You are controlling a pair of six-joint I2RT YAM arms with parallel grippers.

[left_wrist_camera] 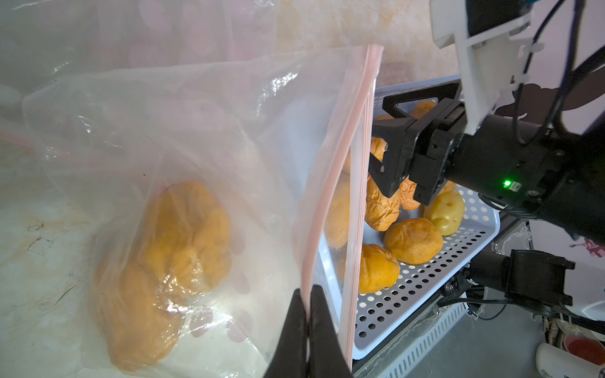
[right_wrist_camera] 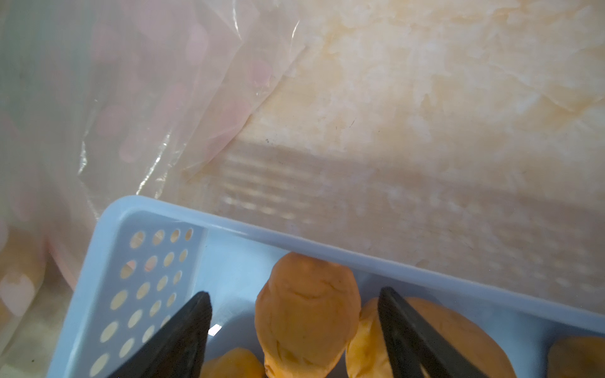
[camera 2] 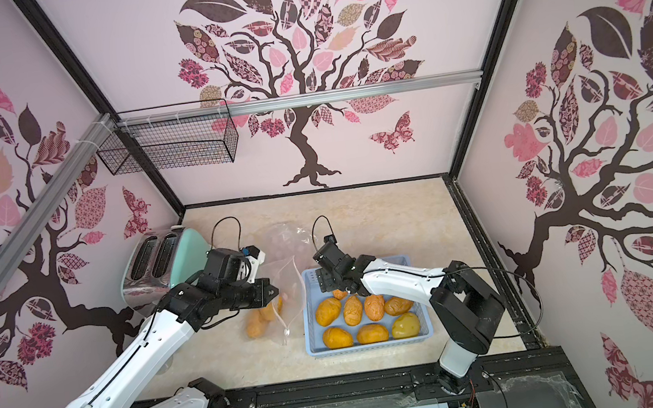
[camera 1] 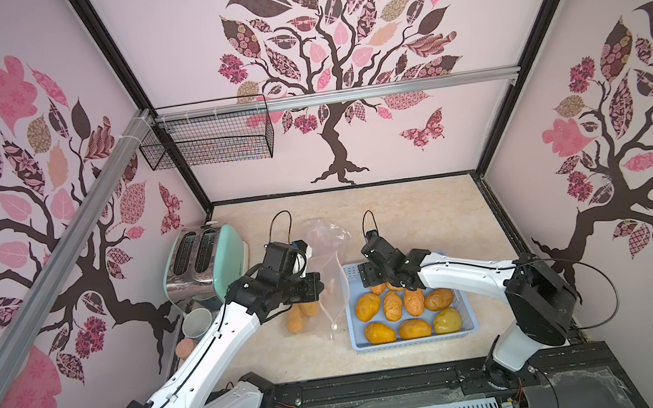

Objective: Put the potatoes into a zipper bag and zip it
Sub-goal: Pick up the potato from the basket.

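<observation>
1. Beside the basket (camera 1: 416,342), the left hand (left_wrist_camera: 309,311) is clenching the pink rim of the zipper bag (left_wrist_camera: 203,124).
2. Over the basket, the right hand (right_wrist_camera: 293,294) is hovering released, straddling one of the potatoes (camera 1: 393,305).
3. Others are lying bagged, seemingly two, blurred through plastic.

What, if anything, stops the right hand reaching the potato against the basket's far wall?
Likely nothing, so yes: the right hand is open, lined up on that potato, with nothing between.
</observation>
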